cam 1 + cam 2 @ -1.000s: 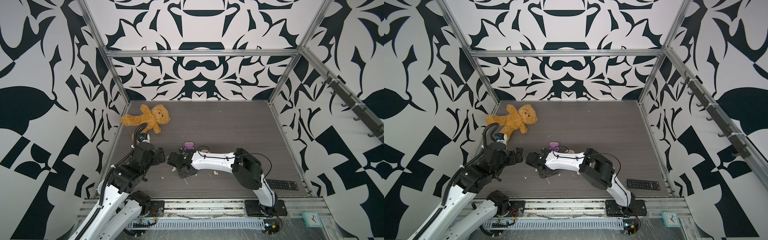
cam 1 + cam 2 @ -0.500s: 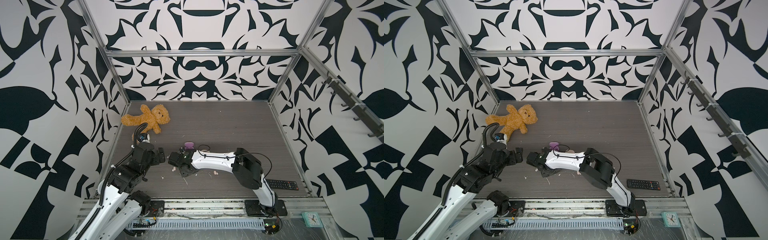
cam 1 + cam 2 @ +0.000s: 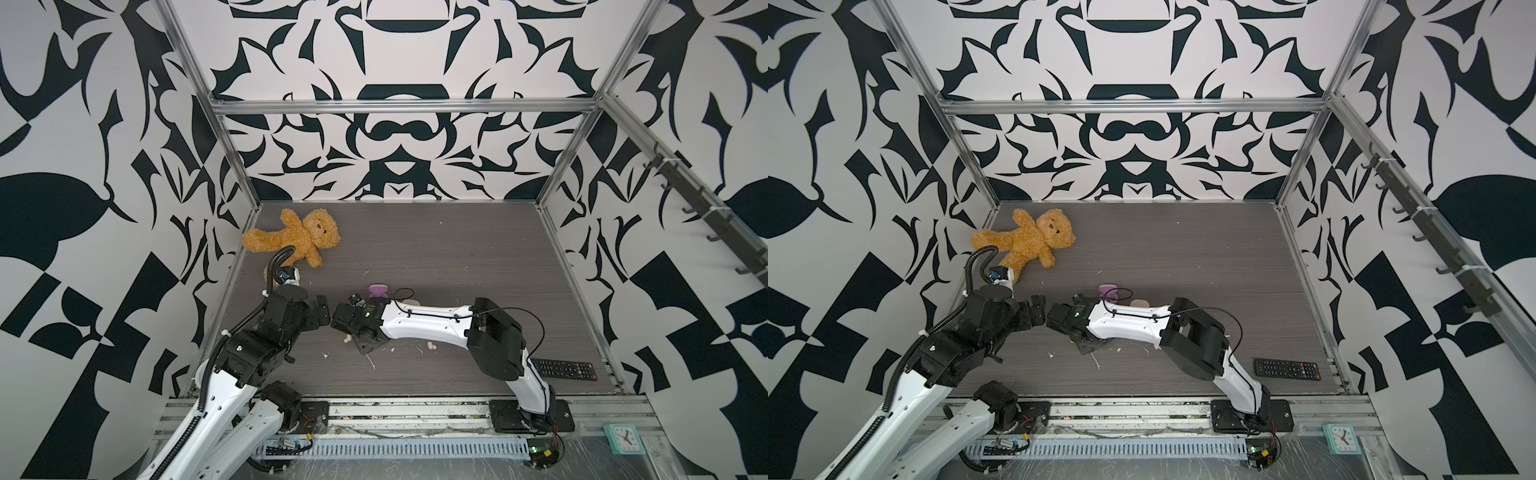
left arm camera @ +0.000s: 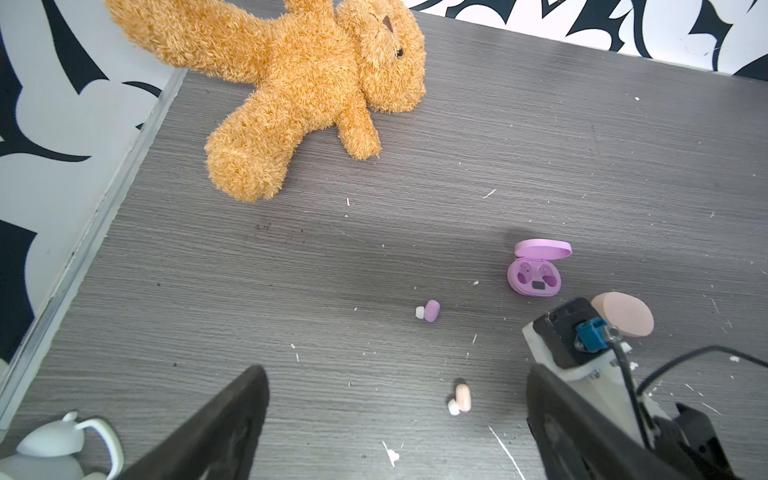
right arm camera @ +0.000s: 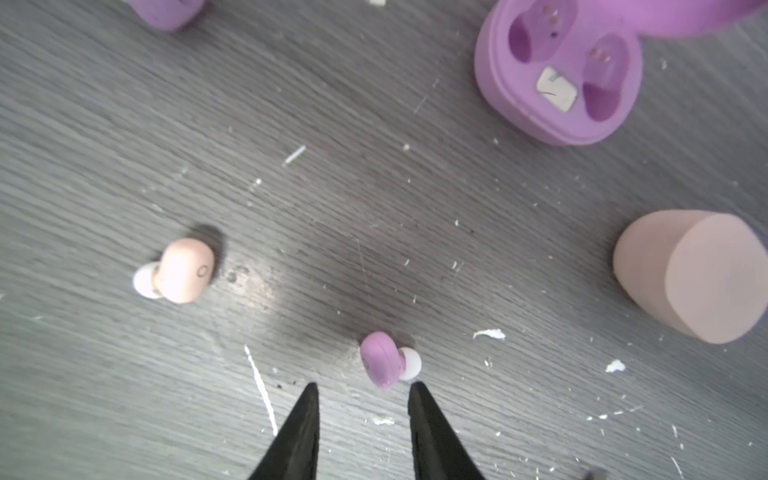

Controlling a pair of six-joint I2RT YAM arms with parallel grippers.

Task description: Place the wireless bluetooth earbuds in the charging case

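The open lilac charging case (image 5: 557,75) lies on the grey table with both sockets empty. One lilac earbud (image 5: 388,360) rests just beyond the tips of my right gripper (image 5: 365,388), whose jaws stand apart with nothing between them. A peach earbud (image 5: 183,270) lies off to one side, and a second lilac earbud (image 4: 430,311) lies nearer the case (image 4: 536,270). My left gripper (image 4: 395,415) hangs wide open over bare table, holding nothing, with the peach earbud (image 4: 461,398) ahead of it. In a top view the case (image 3: 378,289) sits behind the right arm.
A closed peach case (image 5: 698,278) stands beside the lilac one. A brown teddy bear (image 3: 299,241) lies at the back left, and a black remote (image 3: 563,369) lies at the front right. White scraps dot the table. The two grippers nearly meet at the table's middle left.
The right gripper has shifted very slightly over the table. The left arm has stayed where it was.
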